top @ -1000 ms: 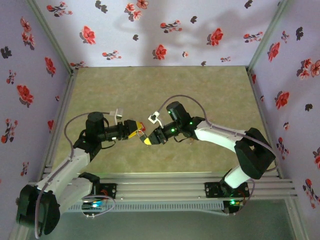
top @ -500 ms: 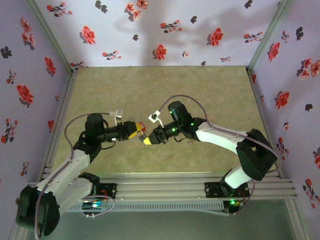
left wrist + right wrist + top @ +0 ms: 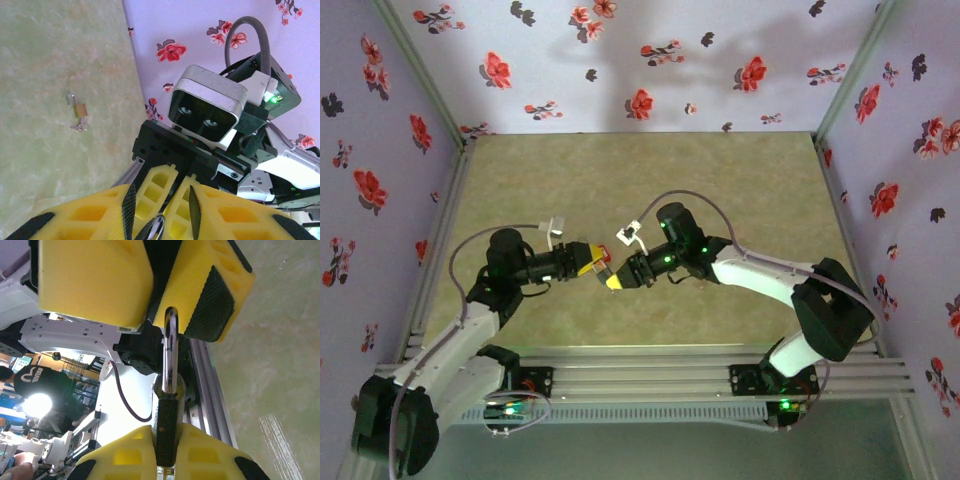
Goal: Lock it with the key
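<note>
Key is lying on the table beside the small brass padlock; cannot tell whether there is also one sitting in the pinch where both grippers are standing tip to tip above mid-table. Small brass padlock (image 3: 77,107), silvery bits (image 3: 79,126) just beside it, is lying on the table (image 3: 45,60), well apart from the arms. Left gripper (image 3: 596,262) is closing on the shackle (image 3: 171,350) top between yellow fingers (image 3: 95,280), while right gripper (image 3: 615,280) is clamping the red padlock (image 3: 603,257) by its dark, edge-on body.
</note>
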Controlling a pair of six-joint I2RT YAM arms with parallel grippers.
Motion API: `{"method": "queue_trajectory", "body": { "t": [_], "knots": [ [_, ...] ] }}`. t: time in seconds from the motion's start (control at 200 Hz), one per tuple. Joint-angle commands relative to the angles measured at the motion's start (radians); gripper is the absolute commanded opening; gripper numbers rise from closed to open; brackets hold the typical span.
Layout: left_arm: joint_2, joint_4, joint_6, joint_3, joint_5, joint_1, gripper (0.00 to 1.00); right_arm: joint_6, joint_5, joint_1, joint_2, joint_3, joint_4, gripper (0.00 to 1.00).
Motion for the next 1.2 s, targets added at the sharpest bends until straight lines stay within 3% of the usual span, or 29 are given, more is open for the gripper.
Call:
{"method": "queue_trajectory", "body": {
  "t": [0.0,0.25,0.73,1.195],
  "knots": [
    [-0.016,0.042,-0.006,-0.015,0.029,-0.012,0.34,0.03,-0.034,-0.004,-0.029,-0.017,0.068,0.0],
    [-0.018,0.045,-0.003,-0.016,0.029,-0.019,0.27,0.096,-0.041,-0.021,-0.036,-0.039,0.155,0.0],
    [-0.026,0.035,0.008,-0.015,0.026,-0.023,0.22,0.154,-0.073,-0.029,-0.035,-0.059,0.24,0.0],
    [-0.061,-0.117,0.095,0.02,-0.017,-0.012,0.29,0.154,-0.087,-0.027,-0.027,-0.06,0.239,0.0]
  ]
}}
